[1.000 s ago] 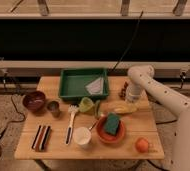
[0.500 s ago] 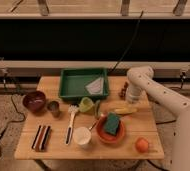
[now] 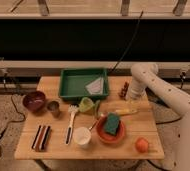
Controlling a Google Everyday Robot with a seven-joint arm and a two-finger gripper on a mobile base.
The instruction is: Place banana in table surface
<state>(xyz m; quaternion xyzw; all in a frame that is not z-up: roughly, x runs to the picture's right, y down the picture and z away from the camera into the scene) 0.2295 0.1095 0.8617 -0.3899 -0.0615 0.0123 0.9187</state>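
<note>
A white robot arm is reaching down over the right rear of the table surface [image 3: 55,150], its gripper [image 3: 133,98] hanging just above the planks beside a dark grape cluster [image 3: 123,91]; whether it is open or closed cannot be told. The banana [image 3: 121,112] is lying on the wood just in front of the gripper, between a green cup [image 3: 86,105] and the table's right edge. A green tray [image 3: 68,91] is sitting behind, and an orange fruit [image 3: 142,145] is resting near the front right corner.
</note>
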